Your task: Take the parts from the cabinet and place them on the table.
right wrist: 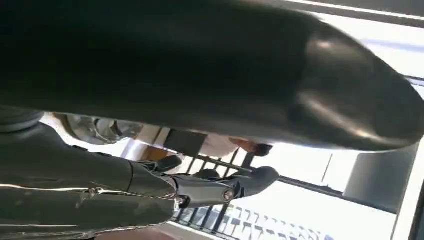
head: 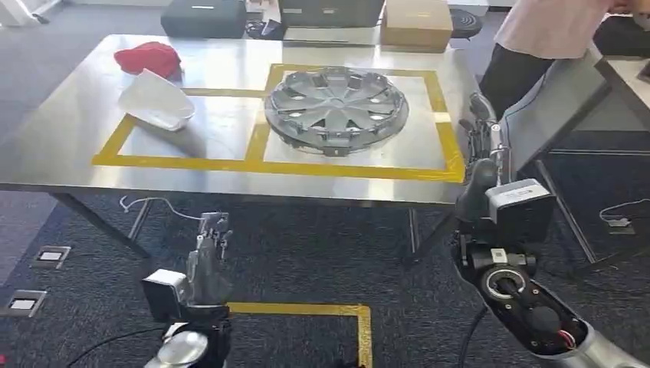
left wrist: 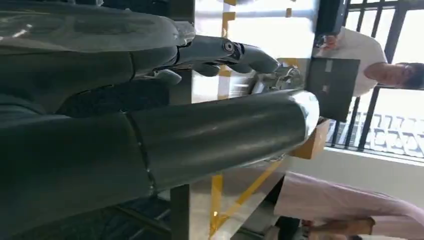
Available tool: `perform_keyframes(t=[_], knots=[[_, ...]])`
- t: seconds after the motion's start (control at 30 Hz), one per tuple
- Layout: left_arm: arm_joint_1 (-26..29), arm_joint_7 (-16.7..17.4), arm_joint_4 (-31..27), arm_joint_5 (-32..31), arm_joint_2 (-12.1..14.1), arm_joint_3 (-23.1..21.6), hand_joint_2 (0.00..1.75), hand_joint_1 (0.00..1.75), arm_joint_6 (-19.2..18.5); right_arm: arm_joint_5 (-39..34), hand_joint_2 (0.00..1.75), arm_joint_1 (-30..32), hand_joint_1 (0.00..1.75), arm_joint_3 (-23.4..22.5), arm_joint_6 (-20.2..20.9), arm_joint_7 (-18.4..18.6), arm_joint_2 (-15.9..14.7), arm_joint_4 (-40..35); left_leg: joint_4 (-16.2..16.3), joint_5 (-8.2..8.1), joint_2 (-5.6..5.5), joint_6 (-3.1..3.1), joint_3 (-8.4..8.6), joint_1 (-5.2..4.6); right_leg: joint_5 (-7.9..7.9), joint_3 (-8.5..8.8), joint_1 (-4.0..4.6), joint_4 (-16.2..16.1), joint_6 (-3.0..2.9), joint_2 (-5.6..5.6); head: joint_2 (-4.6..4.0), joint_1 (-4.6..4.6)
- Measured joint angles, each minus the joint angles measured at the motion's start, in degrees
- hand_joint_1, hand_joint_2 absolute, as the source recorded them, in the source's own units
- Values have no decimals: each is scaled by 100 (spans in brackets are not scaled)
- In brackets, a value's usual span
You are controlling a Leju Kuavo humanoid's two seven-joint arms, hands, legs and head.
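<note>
I'm seeing the grey wheel cover (head: 336, 109) lying flat in the taped square toward the counter's (head: 69, 157) right end, the white part (head: 156, 100) and red part (head: 147, 57) sitting near its left far corner. My left hand (head: 207, 257) is hanging below the near edge, fingers straight and apart, holding nothing; my right hand (head: 483, 134) is hovering at the right edge, empty, fingers loosely spread.

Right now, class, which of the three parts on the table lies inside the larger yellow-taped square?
The grey wheel cover. It fills the larger taped square, nearest the right robot hand. The white part lies in the smaller one, and the red part lies outside both.
</note>
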Motion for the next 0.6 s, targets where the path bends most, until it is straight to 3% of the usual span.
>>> perform_keyframes(t=[0.03, 0.07, 0.1, 0.13, 0.17, 0.23, 0.27, 0.3, 0.37, 0.4, 0.43, 0.47, 0.5, 0.53, 0.57, 0.6], knots=[[-1, -2, 0, 0, -4, 0, 0, 0, -11, 9, 0, 6, 0, 0, -13, 11, -4, -24, -1, 48, -1, 0, -47, -23, 201, 349, 47, -516, -71, 5, 0, 26], [-4, 0, -2, 0, -9, 0, 0, 0, -17, 35, 0, 3, 0, -2, -29, 20, -9, -53, -1, 91, -2, -2, -79, -38, 290, 704, 102, -1051, -163, 10, 0, 46], [-6, -2, -2, 0, -26, 0, 0, 0, -26, 70, 0, -1, 0, -2, -40, 40, -24, -92, -1, 131, -1, -27, -113, -55, 110, 927, 128, -1499, -270, -4, 0, 28], [-13, -2, -2, 0, -28, 2, 0, 0, -26, 99, 0, 3, 0, -2, -50, 72, -33, -131, -6, 191, 6, -47, -122, -30, 104, 1032, 138, -1723, -235, -2, 0, -4], [-16, -2, -2, -2, -33, 2, 0, 0, -26, 105, 0, 5, 0, 2, -68, 107, -39, -142, -57, 262, 9, -90, -115, 0, 192, 971, 176, -1680, -239, 13, 0, 4], [-8, 4, -7, -15, -44, 2, 0, 0, -17, 112, 0, 5, 0, 4, -90, 153, -52, -186, -140, 392, 10, -160, -132, -6, 325, 926, 182, -1788, -292, 1, 0, 116], [-5, 4, -7, -20, -35, 2, 0, 0, -6, 123, 0, 0, 0, 9, -90, 157, -52, -188, -99, 285, 4, -182, -167, 4, 429, 900, 91, -1867, -276, -49, 0, 105], [-11, 9, -7, -22, -31, 2, 0, 0, 0, 131, 0, 1, 0, 11, -90, 177, -52, -190, 101, -51, -9, -212, -288, -5, 511, 827, 90, -1871, -329, -34, 0, 71], [-5, 15, -7, -22, -26, 2, 0, 0, 9, 147, 0, 22, 0, 13, -90, 179, -52, -210, 1033, -844, -9, -286, -558, 47, 659, 623, 74, -1863, -331, -41, 2, -52], [-4, 15, -7, -24, -20, 0, 0, 0, 9, 149, 0, 25, 0, 13, -90, 179, -52, -219, 1531, -1061, -9, -321, -665, 70, 737, 522, 72, -1854, -326, -42, 0, -79], [-3, 15, -7, -24, -11, 0, 0, 0, 11, 151, 0, 31, 0, 15, -90, 181, -52, -219, 1868, -1049, -8, -345, -699, 89, 803, 424, 66, -1841, -313, -42, 2, -100], [-2, 15, -7, -22, -2, 0, 0, 0, 11, 151, 0, 41, 0, 15, -90, 181, -52, -219, 1980, -859, -8, -367, -643, 105, 864, 331, 56, -1816, -294, -43, 0, -120], [-2, 15, -7, -22, 4, 0, 0, 0, 11, 151, 0, 41, 0, 15, -90, 181, -52, -219, 1871, -603, -8, -386, -475, 119, 919, 238, 41, -1790, -270, -46, 0, -138], [-4, 15, -7, -24, 7, 0, 0, 0, 11, 151, 0, 40, 0, 15, -90, 181, -52, -219, 1504, -371, -7, -403, -169, 135, 971, 134, 22, -1751, -235, -45, 0, -166], [-8, 15, -7, -24, 7, 0, 0, 0, 11, 151, 0, 39, 0, 15, -90, 181, -52, -225, 975, -334, -6, -419, 225, 157, 1014, 62, 6, -1699, -197, -41, 0, -194], [-17, 15, -9, -24, -2, 0, 0, 0, 11, 151, 0, 41, 0, 15, -90, 181, -52, -247, 376, -501, -10, -432, 708, 167, 1037, -5, 31, -1638, -159, -35, 0, -227]])
